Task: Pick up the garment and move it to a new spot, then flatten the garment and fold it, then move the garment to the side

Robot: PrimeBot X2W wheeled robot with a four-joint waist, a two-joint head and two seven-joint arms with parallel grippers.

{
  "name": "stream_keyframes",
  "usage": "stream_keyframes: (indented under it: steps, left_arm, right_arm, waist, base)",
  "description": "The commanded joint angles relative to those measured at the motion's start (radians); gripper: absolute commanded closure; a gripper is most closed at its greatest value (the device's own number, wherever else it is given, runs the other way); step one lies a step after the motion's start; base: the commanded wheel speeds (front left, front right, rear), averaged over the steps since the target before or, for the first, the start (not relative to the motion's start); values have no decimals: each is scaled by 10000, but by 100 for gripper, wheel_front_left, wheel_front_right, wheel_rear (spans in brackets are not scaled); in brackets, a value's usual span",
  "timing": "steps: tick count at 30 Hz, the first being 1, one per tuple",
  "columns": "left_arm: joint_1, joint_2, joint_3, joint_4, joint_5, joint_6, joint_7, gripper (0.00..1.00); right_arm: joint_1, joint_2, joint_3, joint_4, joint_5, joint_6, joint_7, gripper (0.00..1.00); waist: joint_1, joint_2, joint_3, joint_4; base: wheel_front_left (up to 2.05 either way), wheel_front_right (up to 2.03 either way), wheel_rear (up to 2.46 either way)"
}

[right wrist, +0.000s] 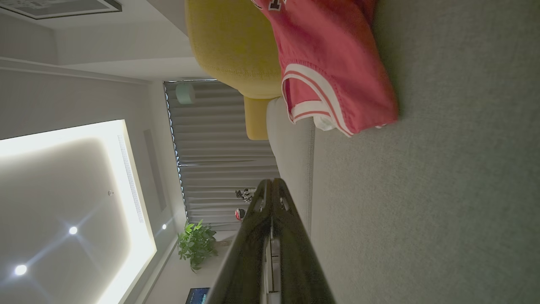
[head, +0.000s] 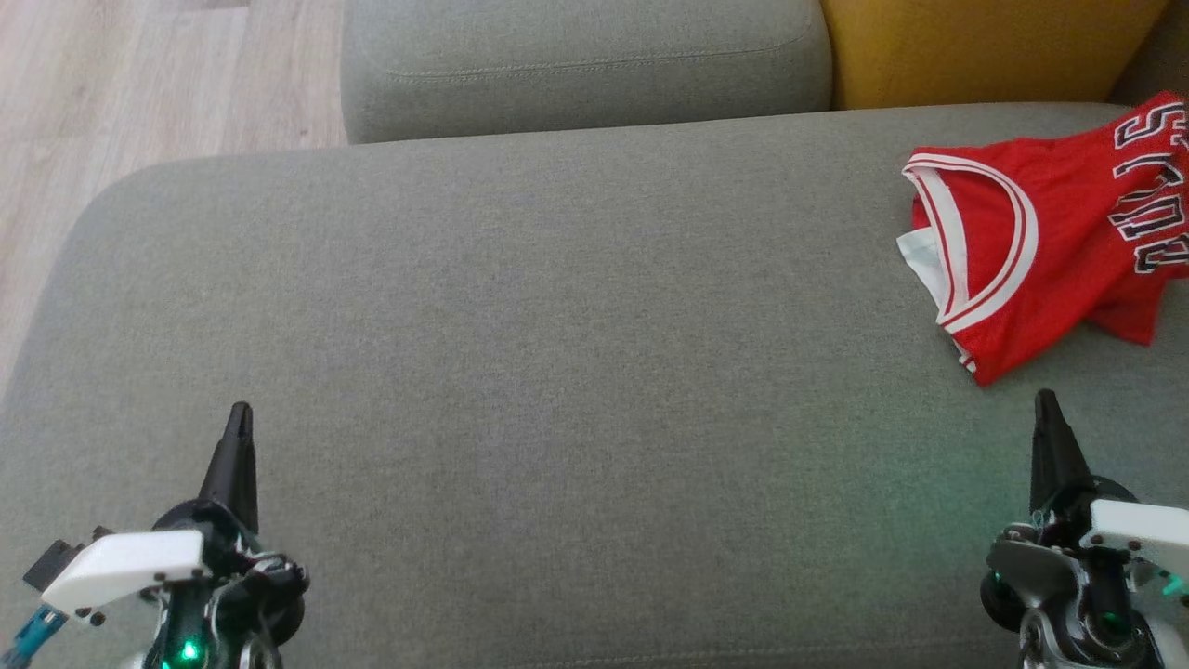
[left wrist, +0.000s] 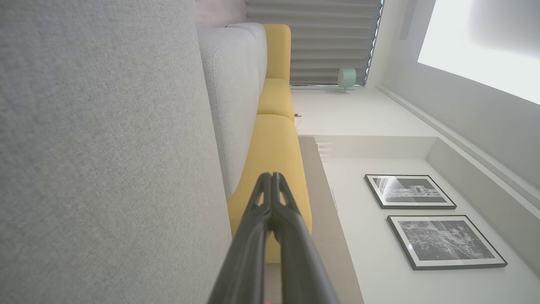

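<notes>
Left gripper [head: 241,415] lower left, right gripper [head: 1047,401] lower right, nearest lens. Both pinched closed, nothing held, tips pointing up frame over seat. Grey seat cushion [head: 557,316] spans most of frame. Grey back cushion [head: 585,65] top centre. Wood floor [head: 139,84] upper left. Yellow cushion [head: 975,46] top right. Red jersey [head: 1040,251], white-trimmed neck, dark lettering, lies crumpled on seat cushion at right edge, partly cut off. Right gripper near jersey's lowest corner, not touching. Left gripper well apart.
</notes>
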Motion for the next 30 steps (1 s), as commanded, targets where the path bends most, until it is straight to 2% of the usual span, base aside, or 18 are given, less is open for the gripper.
stream_keyframes:
  steps: [1, 30]
  left_arm:
    - [-550, 55, 331, -257, 90, -73, 64, 100]
    - [-554, 21, 380, -255, 131, -73, 103, 100]
  right_arm:
    - [-501, -115, 157, -306, -49, -7, 106, 100]
    - [-506, -77, 103, -303, -94, -7, 149, 100]
  waist:
    - [0, 0, 0, 0]
    - [0, 0, 0, 0]
  base:
    - [0, 0, 0]
    - [0, 0, 0]
